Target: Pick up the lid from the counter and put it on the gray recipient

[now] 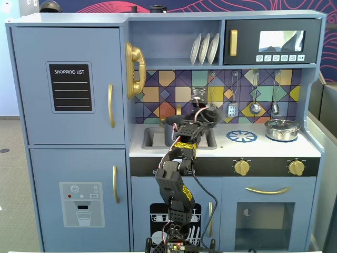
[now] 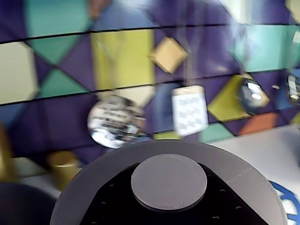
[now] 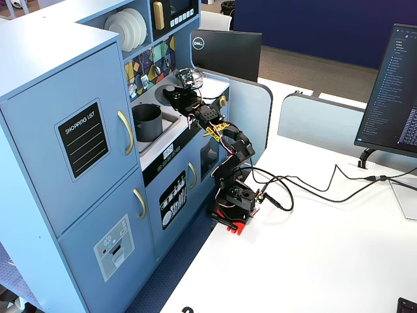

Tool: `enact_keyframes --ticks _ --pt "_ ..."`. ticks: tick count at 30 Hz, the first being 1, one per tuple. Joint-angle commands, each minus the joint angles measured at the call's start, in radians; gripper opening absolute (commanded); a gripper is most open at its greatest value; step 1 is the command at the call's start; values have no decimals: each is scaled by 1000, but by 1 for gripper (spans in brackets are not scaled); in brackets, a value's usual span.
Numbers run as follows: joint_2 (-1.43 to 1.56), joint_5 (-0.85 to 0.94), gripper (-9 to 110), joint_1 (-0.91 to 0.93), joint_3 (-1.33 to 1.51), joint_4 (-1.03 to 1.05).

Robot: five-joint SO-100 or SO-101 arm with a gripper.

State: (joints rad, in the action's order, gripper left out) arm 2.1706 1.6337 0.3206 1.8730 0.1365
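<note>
A blue toy kitchen (image 1: 68, 95) fills a fixed view. At ten o'clock, a black shopping list board (image 1: 70, 87) sits on the upper cupboard door. At one o'clock, three white plates (image 1: 205, 48) stand on edge on a shelf, with a toy microwave (image 1: 273, 42) just beside them at two o'clock. Below, utensils (image 1: 255, 105) hang against a colourful tiled wall (image 1: 158, 89). A small shiny silver pot (image 1: 282, 129) sits at three o'clock on the counter. Two gold knobs (image 1: 241, 167) lie under it. In another fixed view, a computer monitor (image 3: 395, 91) stands at three o'clock.
</note>
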Motion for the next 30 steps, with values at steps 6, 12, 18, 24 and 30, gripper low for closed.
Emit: enact_keyframes --ticks 6,12,18,24,30 --pt "84 -38 0 -135 -86 74" --pt "60 -41 0 -204 -75 83" --pt "-8 -41 0 -238 -91 51" --pt "-71 -46 0 -268 -106 26" --pt "-140 -49 0 -281 -156 12"
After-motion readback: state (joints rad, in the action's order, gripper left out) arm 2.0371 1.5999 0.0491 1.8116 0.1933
